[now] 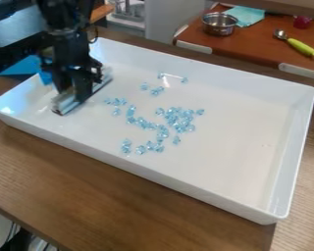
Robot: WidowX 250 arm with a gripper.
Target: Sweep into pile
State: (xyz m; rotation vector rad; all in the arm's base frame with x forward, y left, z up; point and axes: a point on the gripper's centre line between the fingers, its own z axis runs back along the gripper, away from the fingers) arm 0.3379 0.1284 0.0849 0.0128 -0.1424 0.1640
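The black gripper (80,89) hangs low over the left end of the white tray (231,171), shut on a long pale sweeping tool (67,104). The tool lies slantwise close to the tray floor, with its ends showing on both sides of the gripper. Light-blue clear pieces (179,117) are scattered to the right of the tool, most of them around the middle of the tray. A few pieces (156,90) lie apart toward the back wall, and others (126,146) are nearer the front wall. A gap separates the tool from the nearest pieces.
Raised walls surround the tray, which stands on a brown wooden table (107,186). Behind it, a red-brown surface (251,49) holds a metal pot (219,23), a teal cloth (245,15) and a spoon with a yellow-green handle (301,47). A blue object (22,66) is behind the tray's left end.
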